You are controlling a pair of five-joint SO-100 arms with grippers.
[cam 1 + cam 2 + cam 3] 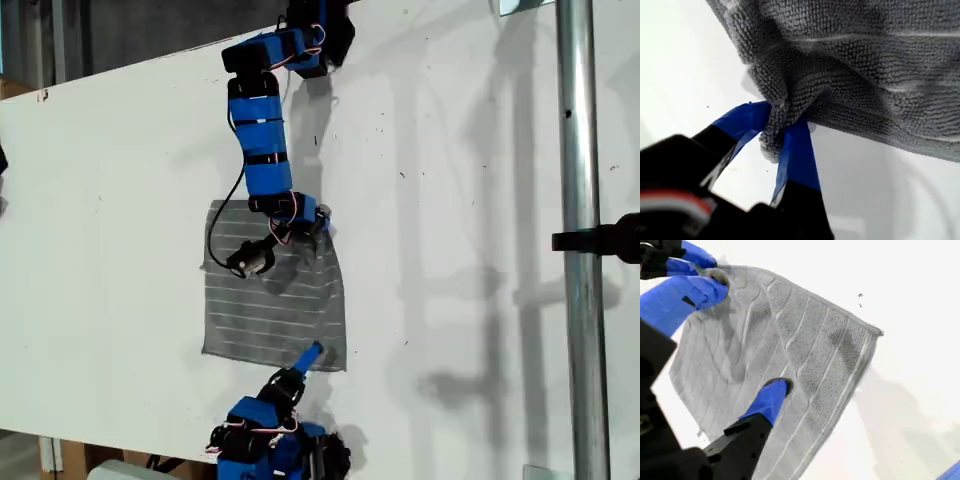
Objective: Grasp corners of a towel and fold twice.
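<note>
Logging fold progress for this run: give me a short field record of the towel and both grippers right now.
towel: grey with white stripes, spread on the white table, no fold yet
my first gripper: shut on one corner of the towel
my second gripper: over the towel's opposite end; open

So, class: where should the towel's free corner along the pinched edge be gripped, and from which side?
Pinch the towel at its corner at the exterior view's lower left, coming in from the bare table outside: it lies flat and unheld, on the edge pinched by my first gripper.
</note>
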